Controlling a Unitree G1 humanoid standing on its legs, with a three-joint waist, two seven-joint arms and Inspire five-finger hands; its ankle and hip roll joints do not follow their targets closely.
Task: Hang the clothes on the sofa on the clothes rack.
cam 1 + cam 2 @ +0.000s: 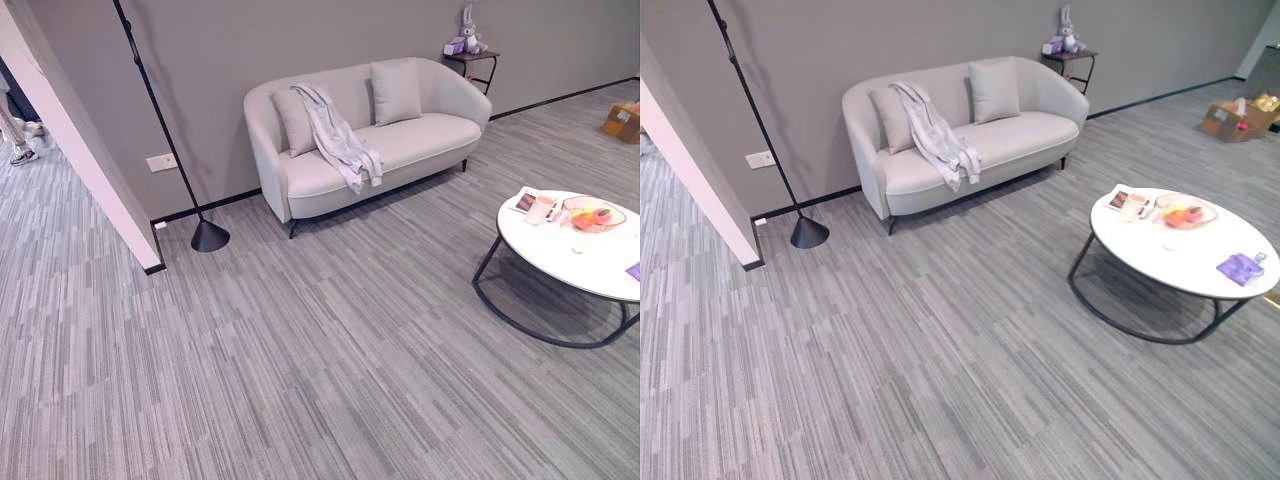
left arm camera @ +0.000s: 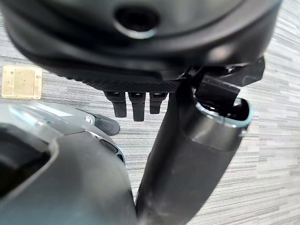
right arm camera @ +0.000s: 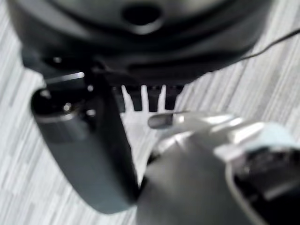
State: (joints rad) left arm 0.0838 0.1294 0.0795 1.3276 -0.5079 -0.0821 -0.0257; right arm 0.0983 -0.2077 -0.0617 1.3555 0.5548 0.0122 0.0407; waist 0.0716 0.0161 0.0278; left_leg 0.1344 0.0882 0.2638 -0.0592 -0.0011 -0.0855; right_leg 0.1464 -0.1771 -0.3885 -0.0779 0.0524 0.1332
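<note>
A light grey garment (image 1: 338, 140) hangs over the backrest and seat of the pale two-seat sofa (image 1: 420, 140) against the far wall, between two grey cushions. A black slanted pole (image 1: 160, 120) on a cone base (image 1: 208, 235) stands to the sofa's left, its top out of view. In the left wrist view my left hand (image 2: 133, 105) hangs over the striped floor with fingers straight and nothing in it. My right hand (image 3: 143, 98) in the right wrist view looks the same, fingers straight and bare.
A round white table (image 1: 570, 255) on a black wire frame stands at the right, with a fruit bowl (image 1: 592, 215) and a cup on it. A white partition wall (image 1: 80, 150) juts in at the left. A side table with a plush rabbit (image 1: 466, 35) stands beside the sofa.
</note>
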